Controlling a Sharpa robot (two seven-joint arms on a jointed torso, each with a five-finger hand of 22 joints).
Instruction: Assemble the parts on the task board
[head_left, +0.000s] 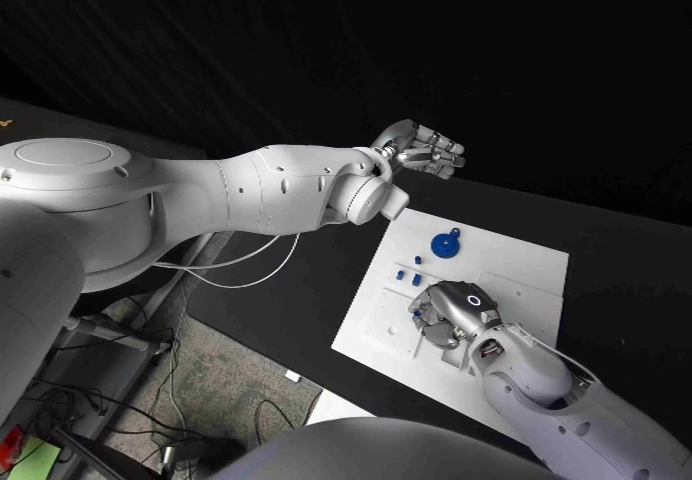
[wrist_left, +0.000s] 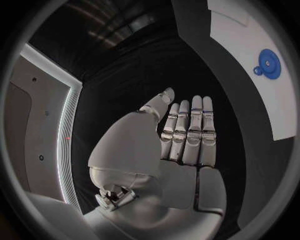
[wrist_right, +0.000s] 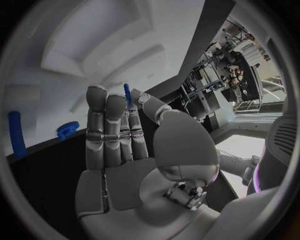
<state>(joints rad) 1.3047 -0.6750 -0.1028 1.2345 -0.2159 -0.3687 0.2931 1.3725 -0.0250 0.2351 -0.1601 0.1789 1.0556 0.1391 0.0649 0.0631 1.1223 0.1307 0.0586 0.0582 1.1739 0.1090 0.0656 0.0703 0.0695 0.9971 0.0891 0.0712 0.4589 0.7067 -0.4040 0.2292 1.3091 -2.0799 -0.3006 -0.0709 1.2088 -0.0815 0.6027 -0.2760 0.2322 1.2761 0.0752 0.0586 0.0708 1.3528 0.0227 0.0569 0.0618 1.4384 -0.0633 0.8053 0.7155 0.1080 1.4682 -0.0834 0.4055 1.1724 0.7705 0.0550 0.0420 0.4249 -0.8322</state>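
**Right hand low on board with pin; left hand lifted clear**

Left arm: stretched from the left across the dark worktop, hand raised past the board's far corner, well apart from it. In the left wrist view, fingers straight and side by side, thumb alongside, palm bare; holding and touching nothing.

Right arm: reaching in from the lower right, hand down over the near part of the white board, back of hand up. In the right wrist view, fingers extended together, a thin blue pin pinched between thumb and fingertip.

On the board: round blue disc with a tab near the far edge; small blue pegs between the disc and the right hand.
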